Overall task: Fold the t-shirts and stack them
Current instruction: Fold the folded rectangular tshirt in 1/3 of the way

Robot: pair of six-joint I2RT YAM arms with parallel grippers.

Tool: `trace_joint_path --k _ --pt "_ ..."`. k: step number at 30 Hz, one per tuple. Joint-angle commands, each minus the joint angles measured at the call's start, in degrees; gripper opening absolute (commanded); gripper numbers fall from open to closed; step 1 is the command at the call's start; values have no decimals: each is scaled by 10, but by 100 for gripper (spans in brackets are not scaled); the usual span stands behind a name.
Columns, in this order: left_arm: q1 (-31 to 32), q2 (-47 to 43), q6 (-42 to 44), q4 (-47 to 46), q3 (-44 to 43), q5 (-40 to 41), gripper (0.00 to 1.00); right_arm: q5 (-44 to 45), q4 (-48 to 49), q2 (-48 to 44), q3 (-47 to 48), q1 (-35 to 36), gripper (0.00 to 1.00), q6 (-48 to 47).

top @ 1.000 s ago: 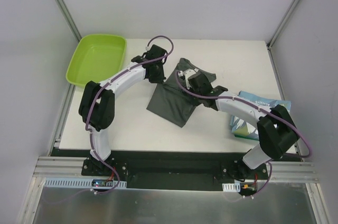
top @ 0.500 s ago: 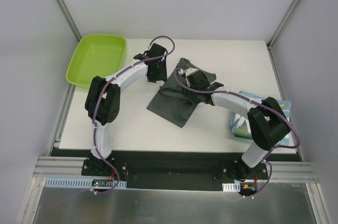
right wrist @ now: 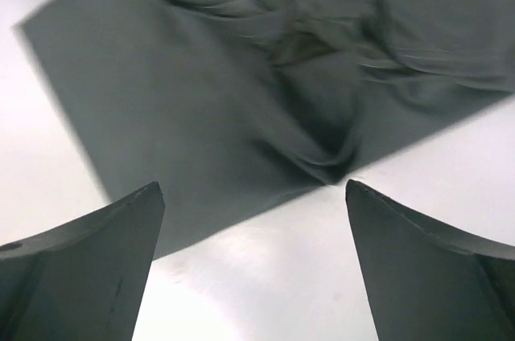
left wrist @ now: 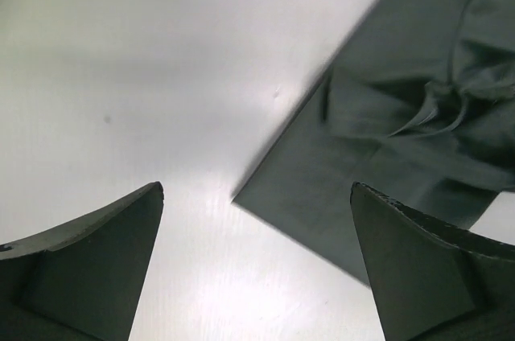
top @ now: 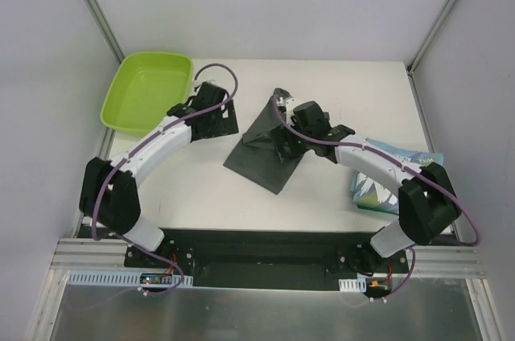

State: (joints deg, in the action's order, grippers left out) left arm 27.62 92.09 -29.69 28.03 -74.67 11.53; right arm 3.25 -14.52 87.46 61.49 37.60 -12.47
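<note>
**Dark grey t-shirt down at mid-tabletop, both pairs of fingers wide and empty**

Dark grey t-shirt lies on the white tabletop, roughly at its centre, between my 2 arms. Top view: a flat panel with straight edges, 1 corner pointing toward my bases, and a narrower point at the far end. The cloth bunches into wrinkles on the side near my right wrist.

Left fingers: spread wide, nothing between them. They hang over bare tabletop just beside the shirt. Its straight edge runs diagonally across the left wrist view, and 1 corner falls between the 2 fingertips. No contact visible.

Right fingers: also spread wide, gripping nothing. The shirt fills the upper part of the right wrist view, with creases gathered around a dark fold near the top centre. Its near edge slants from below the left fingertip up to the right, with bare tabletop below. Whether the tips brush the cloth, I cannot tell.

Light blue t-shirt, white print showing, sits at the right edge of the tabletop, partly under my right arm. It is apart from the grey one; the 2 are not stacked.

Lime-green tray occupies the far left corner, with my left arm curving just beside it.
</note>
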Motion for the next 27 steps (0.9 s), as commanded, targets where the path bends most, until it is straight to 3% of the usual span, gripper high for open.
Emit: trace_joint_path --k 1,4,9,16,22,27 --pt "-12 -82 -69 11 128 24 99 -205 61 22 0 13 96 31" --pt "-21 -137 -105 11 213 17 99 -214 58 80 36 41 96 24" --pt "-30 -201 -125 10 283 20 99 -187 31 166 118 58 96 4" --pt "-39 -201 -121 10 298 17 99 -90 -24 260 211 34 96 -11" --pt "-44 -202 -115 10 300 17 99 22 19 275 242 -18 96 -21" --pt "-45 -192 -115 10 297 1 99 -49 13 254 266 -69 96 -5"
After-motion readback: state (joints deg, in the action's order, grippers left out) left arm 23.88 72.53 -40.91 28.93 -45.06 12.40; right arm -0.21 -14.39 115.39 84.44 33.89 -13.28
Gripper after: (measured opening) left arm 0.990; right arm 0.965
